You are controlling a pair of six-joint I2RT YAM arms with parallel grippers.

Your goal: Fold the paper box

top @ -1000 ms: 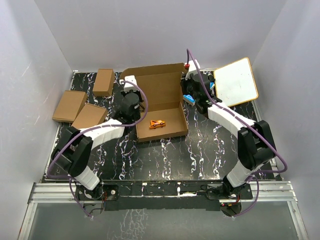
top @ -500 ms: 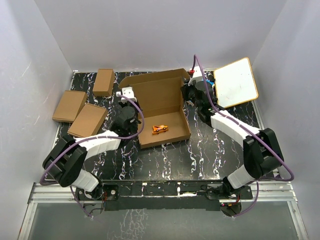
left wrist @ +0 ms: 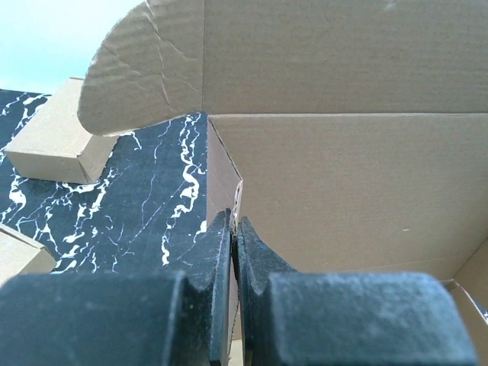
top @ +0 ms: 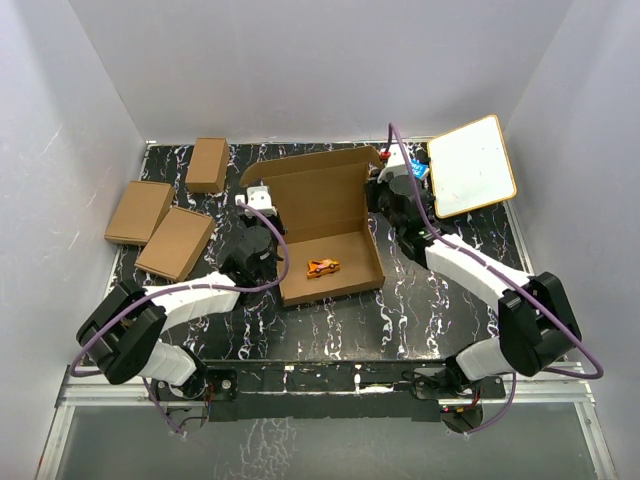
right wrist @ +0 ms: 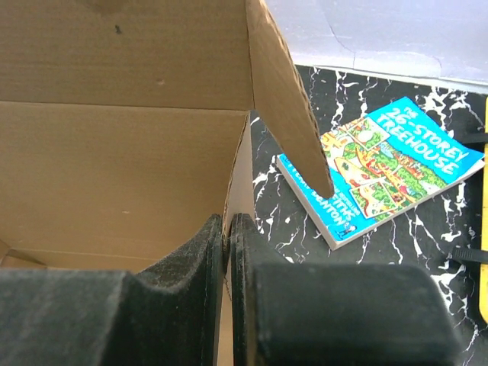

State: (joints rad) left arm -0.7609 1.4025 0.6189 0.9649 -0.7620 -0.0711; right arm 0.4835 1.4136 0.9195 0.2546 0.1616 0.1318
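Paper box [top: 320, 200] lid up | left fingers [left wrist: 216, 255] pinch lid's left flap | right fingers [right wrist: 207, 250] pinch lid's right flap | grips hidden overhead

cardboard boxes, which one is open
The large paper box in the middle: its lid stands up, orange toy inside. The three smaller boxes at left are closed.

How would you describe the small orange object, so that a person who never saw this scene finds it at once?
On the black marbled table, look at the big open paper box in the middle. The small orange object lies on its floor. It is the only bright thing amid plain brown cardboard.
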